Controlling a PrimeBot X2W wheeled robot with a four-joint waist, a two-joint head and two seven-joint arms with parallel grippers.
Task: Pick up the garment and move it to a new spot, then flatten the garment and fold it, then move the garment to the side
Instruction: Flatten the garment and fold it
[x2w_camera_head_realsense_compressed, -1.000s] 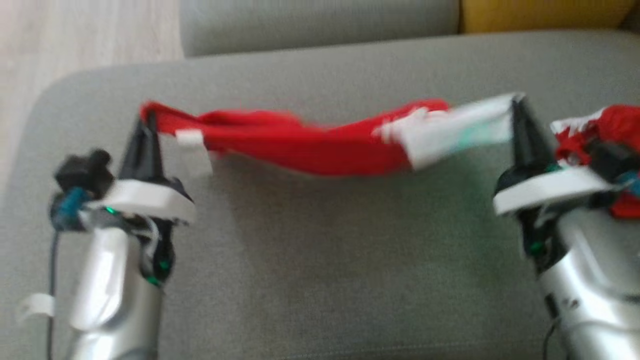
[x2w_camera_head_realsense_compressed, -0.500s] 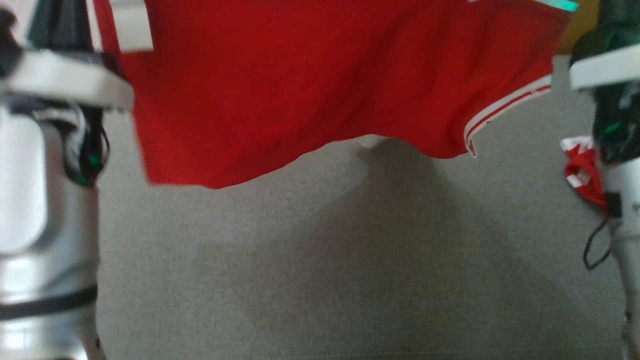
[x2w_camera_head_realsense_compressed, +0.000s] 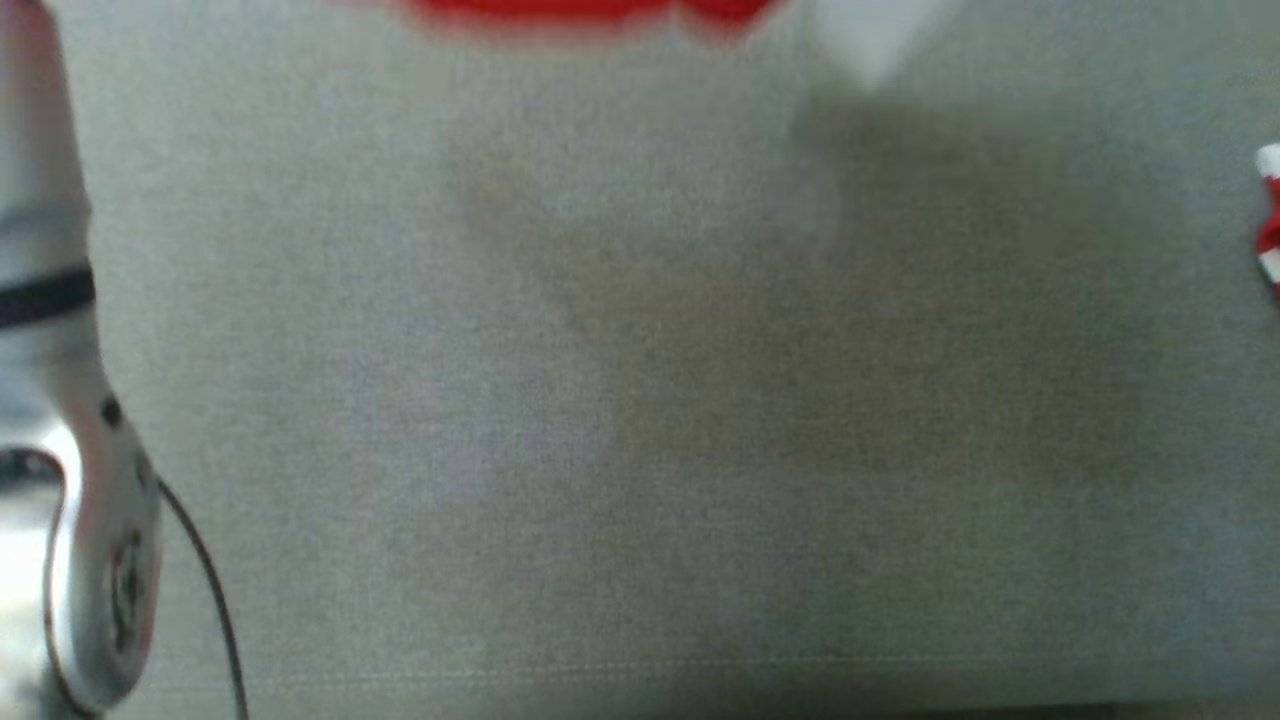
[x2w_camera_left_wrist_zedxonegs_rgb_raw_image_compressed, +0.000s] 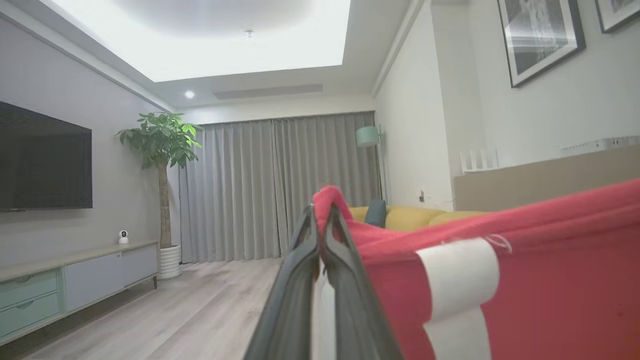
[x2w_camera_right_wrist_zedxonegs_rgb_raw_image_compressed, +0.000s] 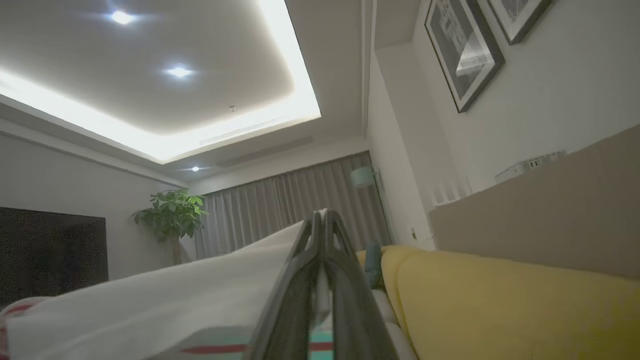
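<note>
Up in the air with the red jersey (x2w_camera_left_wrist_zedxonegs_rgb_raw_image_compressed: 550, 270), spread between two pincers. Pinched shut on a red corner, close by a white stripe (x2w_camera_left_wrist_zedxonegs_rgb_raw_image_compressed: 457, 275): the left gripper (x2w_camera_left_wrist_zedxonegs_rgb_raw_image_compressed: 322, 227). Pinched shut on a white part with thin red and green lines: the right gripper (x2w_camera_right_wrist_zedxonegs_rgb_raw_image_compressed: 322, 222). From the head camera, a blurry red and white strip at the very top, over the far edge of the grey sofa seat (x2w_camera_head_realsense_compressed: 640, 420), with a soft dark shadow under it. Not touching the seat, by the look of it.

To do this step well:
- Pull the two grips gently apart to stretch the cloth flat, but not hard enough to rip it or lose it.
- Bring both sides down together and level.
- Lay the hanging bottom edge on the seat first, near the middle, well back from the front edge.
- Let go only after laying it all down.
- Mind the thin black cable (x2w_camera_head_realsense_compressed: 213, 580) by the pale left arm (x2w_camera_head_realsense_compressed: 50, 330), to avoid snagging it.

Soft, thin, floppy cloth, sagging between the grips. Bright red, a bit fuzzy along the top edge. Smooth, flat white stripe with a loose thread near it. Rough, woven grey seat, wide and flat, good for spreading. Puffy yellow cushion (x2w_camera_right_wrist_zedxonegs_rgb_raw_image_compressed: 500, 305) behind, round at the edge. Small red and white bit (x2w_camera_head_realsense_compressed: 1268, 215) at the right edge of the seat; cannot tell what.
</note>
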